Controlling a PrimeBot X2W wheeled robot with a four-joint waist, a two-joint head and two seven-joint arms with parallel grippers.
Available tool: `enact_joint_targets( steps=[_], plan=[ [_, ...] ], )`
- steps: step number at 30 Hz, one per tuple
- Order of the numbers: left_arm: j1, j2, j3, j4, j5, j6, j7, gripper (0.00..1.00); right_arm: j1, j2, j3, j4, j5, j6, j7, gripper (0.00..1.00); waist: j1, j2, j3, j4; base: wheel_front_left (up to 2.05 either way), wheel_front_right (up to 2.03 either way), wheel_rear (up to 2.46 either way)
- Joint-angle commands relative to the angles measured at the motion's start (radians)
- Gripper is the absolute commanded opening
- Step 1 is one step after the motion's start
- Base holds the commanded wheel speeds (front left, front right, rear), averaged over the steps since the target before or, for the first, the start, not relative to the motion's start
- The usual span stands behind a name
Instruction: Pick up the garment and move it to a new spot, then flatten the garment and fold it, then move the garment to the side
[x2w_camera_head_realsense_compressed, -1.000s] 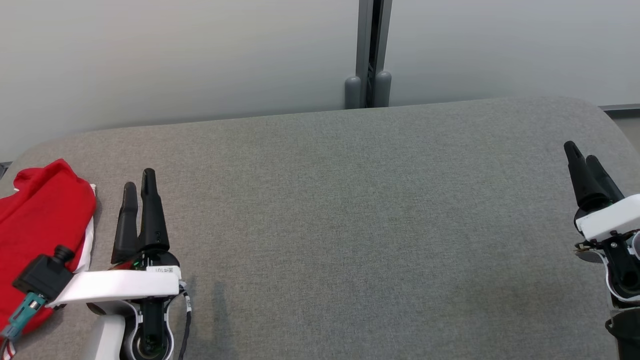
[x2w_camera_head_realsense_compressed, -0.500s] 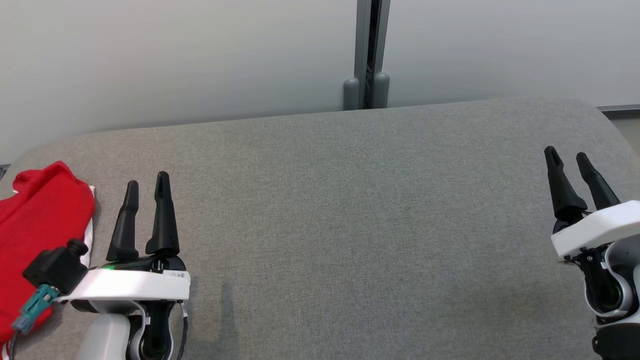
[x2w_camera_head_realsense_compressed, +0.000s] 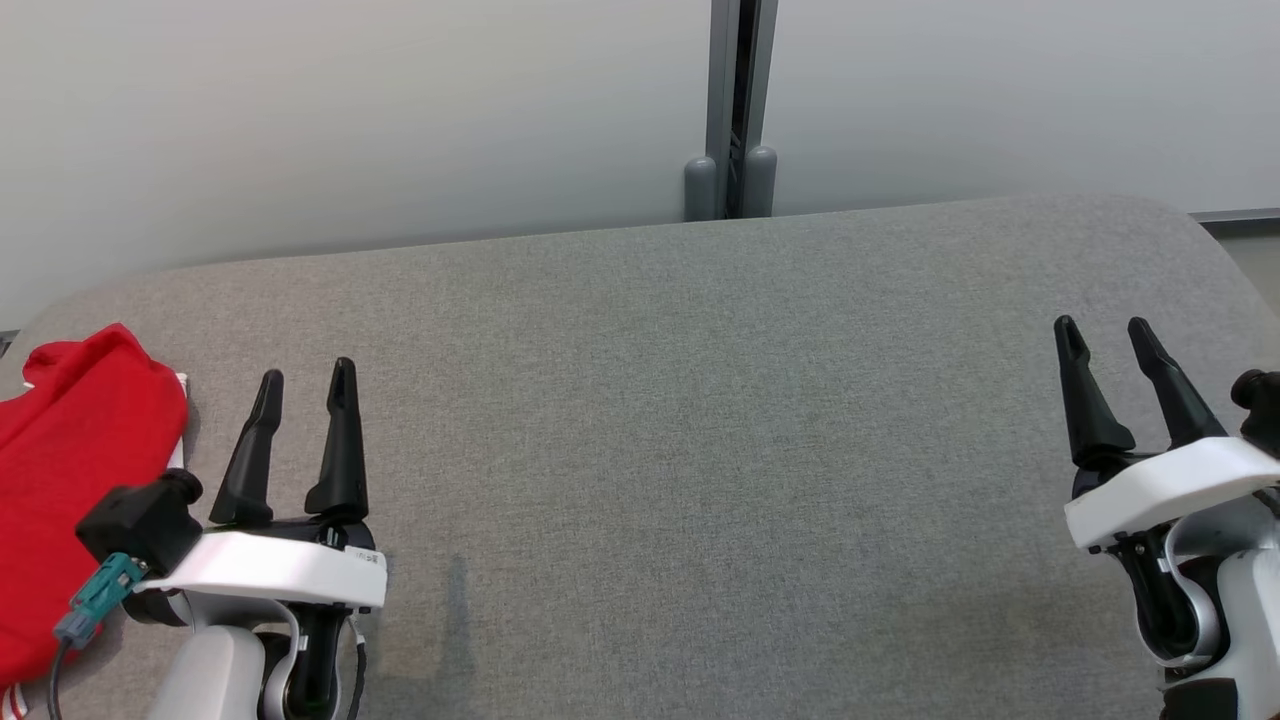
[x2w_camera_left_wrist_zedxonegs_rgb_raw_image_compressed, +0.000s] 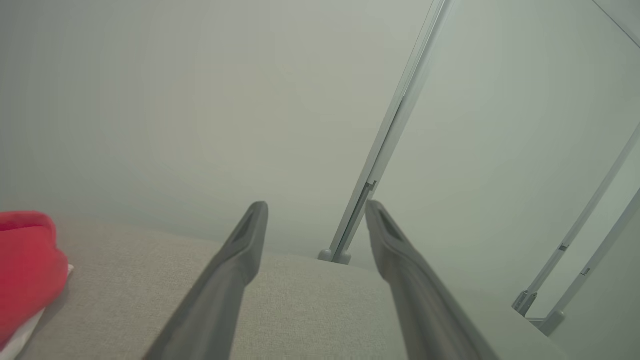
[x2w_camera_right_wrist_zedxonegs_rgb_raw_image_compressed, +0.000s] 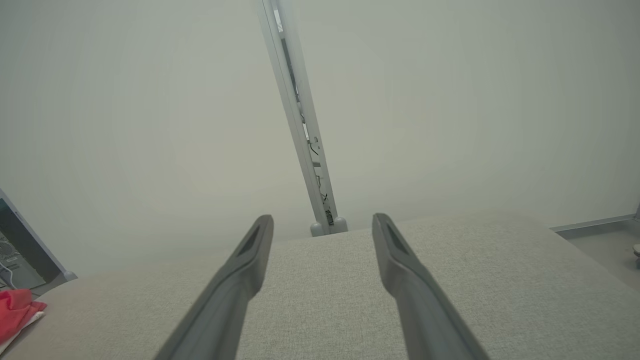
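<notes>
The garment (x2w_camera_head_realsense_compressed: 70, 480) is a red cloth with a white edge, lying folded at the far left of the grey table (x2w_camera_head_realsense_compressed: 700, 420). It also appears at the left edge of the left wrist view as the garment (x2w_camera_left_wrist_zedxonegs_rgb_raw_image_compressed: 25, 270) and small in the right wrist view as the garment (x2w_camera_right_wrist_zedxonegs_rgb_raw_image_compressed: 15, 307). My left gripper (x2w_camera_head_realsense_compressed: 305, 385) stands open just right of the garment, apart from it, with nothing between its fingers. My right gripper (x2w_camera_head_realsense_compressed: 1105, 335) is open too, near the table's right end. The left gripper (x2w_camera_left_wrist_zedxonegs_rgb_raw_image_compressed: 315, 210) and the right gripper (x2w_camera_right_wrist_zedxonegs_rgb_raw_image_compressed: 322, 220) show spread fingers above the cloth surface.
A pale wall runs behind the table, with a grey post (x2w_camera_head_realsense_compressed: 735, 110) and two rounded feet at the table's far edge. The table's right corner rounds off toward a floor strip (x2w_camera_head_realsense_compressed: 1245, 225). A dark panel (x2w_camera_right_wrist_zedxonegs_rgb_raw_image_compressed: 20, 245) stands at the far left.
Both grippers turned so their fingers now show side by side and spread. The left gripper drew down and slightly right; the right gripper moved left and lower in the view.
</notes>
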Motion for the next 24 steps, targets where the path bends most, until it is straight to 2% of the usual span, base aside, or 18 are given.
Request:
enact_joint_targets(
  steps=[1, 24],
  plan=[
    [-0.023, 0.009, 0.005, -0.003, 0.025, 0.003, 0.003, 1.0, 0.0, -0.004, 0.002, -0.015, -0.026, 0.002, -0.017, 1.0, 0.0, -0.0001, 0.0, 0.0, 0.0, 0.0, 0.0],
    [0.01, 0.027, -0.005, 0.03, 0.211, 0.032, 0.043, 1.0, 0.038, 0.03, 0.025, 0.056, -0.171, 0.002, -0.131, 1.0, 0.0, -0.0001, 0.003, 0.002, 0.0, 0.0, 0.0]
  ],
)
